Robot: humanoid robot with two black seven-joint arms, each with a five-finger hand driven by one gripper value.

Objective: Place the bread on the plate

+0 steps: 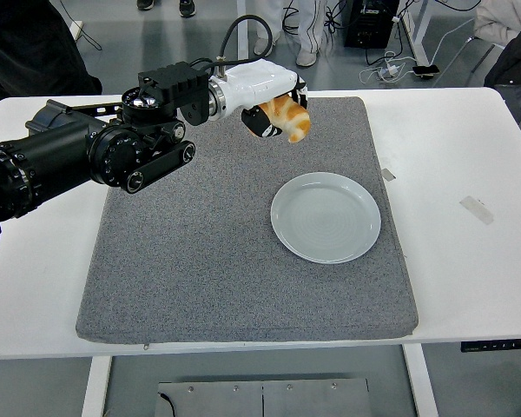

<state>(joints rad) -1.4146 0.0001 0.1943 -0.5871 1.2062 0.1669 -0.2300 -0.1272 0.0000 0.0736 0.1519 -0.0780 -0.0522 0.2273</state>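
My left hand (273,109) is shut on a golden-brown piece of bread (289,118) and holds it in the air over the far part of the grey mat (200,261). The hand has a white back and black fingers curled around the bread. A round pale grey plate (326,217) lies empty on the mat, to the right of and nearer than the bread. The black left arm (78,156) reaches in from the left edge. My right arm is out of view.
The mat covers the middle of the white table (469,156). Two small tape pieces (476,209) lie on the table right of the mat. People's legs (286,26) and cables show beyond the far edge.
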